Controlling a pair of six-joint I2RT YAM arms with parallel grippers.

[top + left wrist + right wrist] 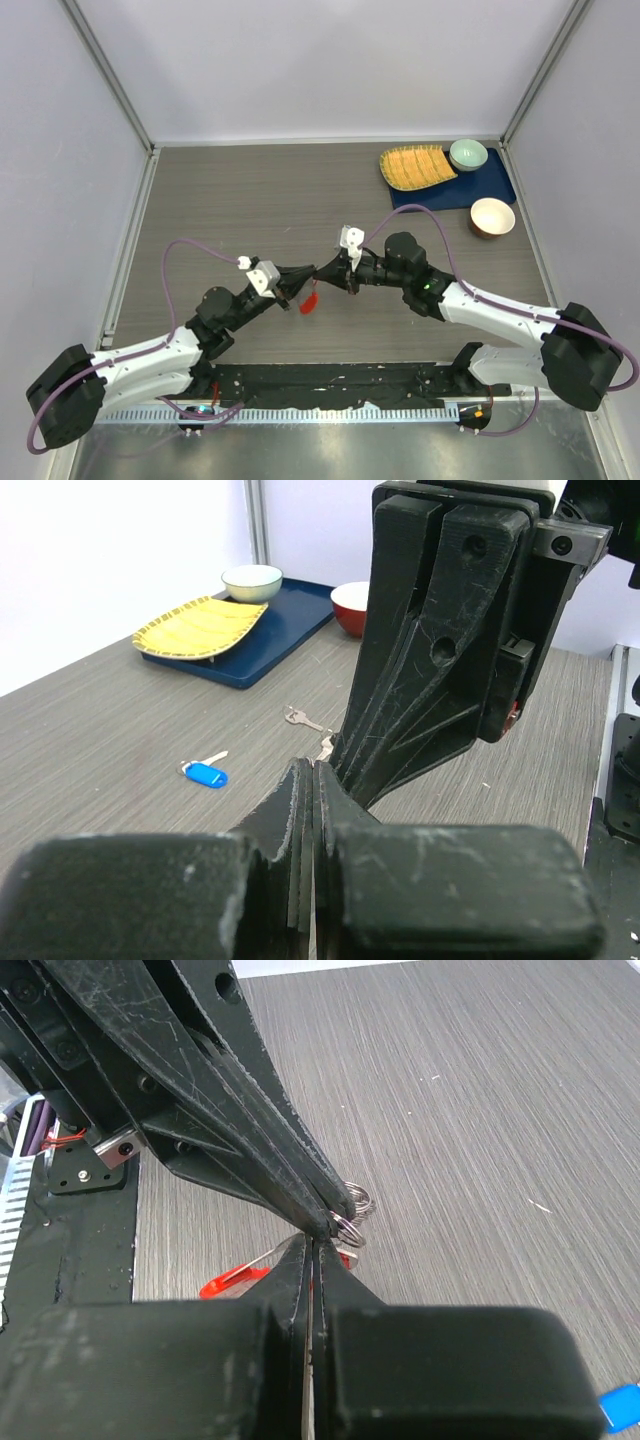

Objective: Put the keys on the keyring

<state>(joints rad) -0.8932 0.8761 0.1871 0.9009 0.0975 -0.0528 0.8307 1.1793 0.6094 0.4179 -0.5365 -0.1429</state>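
My two grippers meet tip to tip above the middle of the table. The left gripper (311, 273) is shut on the keyring (347, 1226), whose silver loops show at its fingertips in the right wrist view. The ring's long red fob (309, 301) hangs below, also seen as the fob (233, 1280). The right gripper (326, 270) is shut, its tips (311, 1242) just under the ring; whether it pinches anything is hidden. A blue-headed key (205, 774) and a plain silver key (300, 718) lie loose on the table.
At the back right a blue mat (485, 192) carries a yellow ribbed plate (415, 167) and a pale green bowl (468, 154). A red-brown bowl (492, 217) stands beside it. Metal frame rails run along the table's sides.
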